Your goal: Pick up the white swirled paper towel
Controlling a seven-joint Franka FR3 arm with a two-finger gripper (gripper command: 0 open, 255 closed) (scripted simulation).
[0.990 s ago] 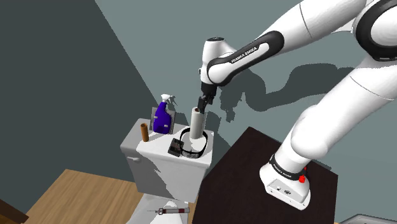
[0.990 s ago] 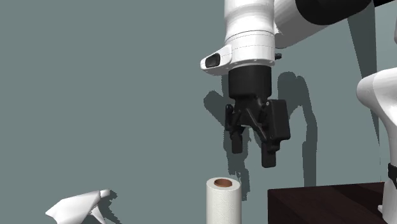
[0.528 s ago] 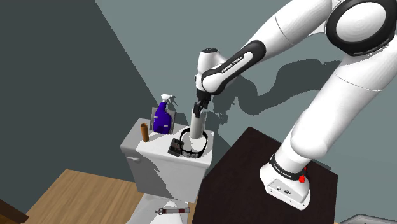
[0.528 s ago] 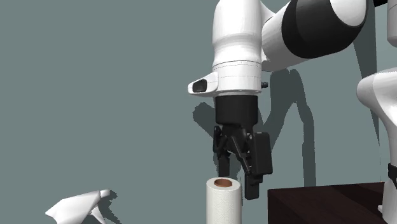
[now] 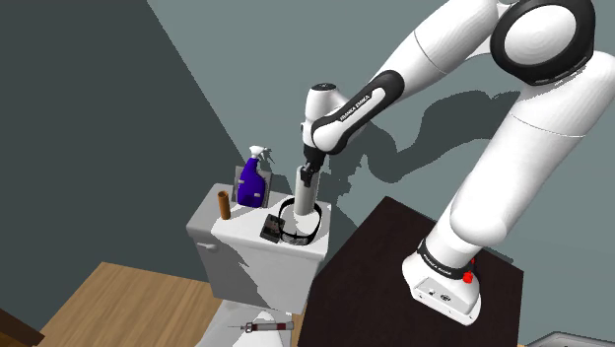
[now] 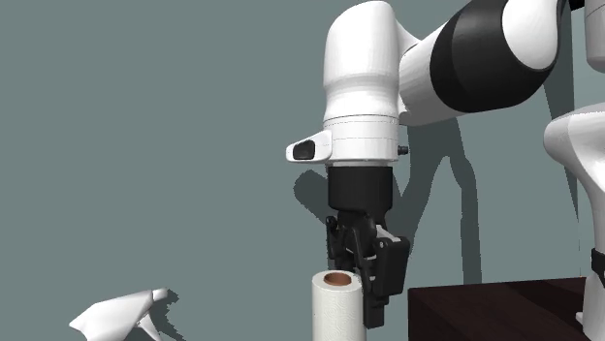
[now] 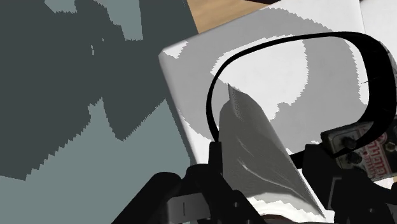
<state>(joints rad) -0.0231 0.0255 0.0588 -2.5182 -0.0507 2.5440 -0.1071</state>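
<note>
Your claw (image 5: 309, 175) points straight down over the toilet tank (image 5: 246, 251), with its two black fingers spread apart. The paper towel (image 5: 305, 193) is a plain white roll standing upright on the tank's white lid, with a brown core showing at its top. Its upper end sits between the claw's fingers.

In the second exterior view you see the claw (image 6: 355, 291) straddling the top of the paper towel (image 6: 336, 312). One finger drops down along the roll's right side, just beside it, and the other goes behind the roll towards the far wall. From the wrist view the paper towel (image 7: 248, 121) runs up the gap of the claw (image 7: 266, 154), a finger close on either side. You cannot tell from these views whether either finger presses on the paper. The claw reads as open around the roll, with nothing clamped.

A black ring (image 5: 317, 226) lies flat on the lid around the foot of the roll, and the wrist view shows it as a wide black loop (image 7: 356, 44). A small dark box (image 5: 270, 228) lies on the ring's near-left edge. It carries a red and white label (image 7: 359, 145).

Further along the lid, on the shoulder view's left, a purple spray bottle (image 5: 253, 180) stands against the grey wall. A short brown cylinder (image 5: 224, 205) stands upright near the tank's left end. The arm's dark stand (image 5: 379, 266) is just right of the toilet. A thin syringe-like tool (image 5: 262, 325) lies on the white toilet lid in front of the tank.
</note>
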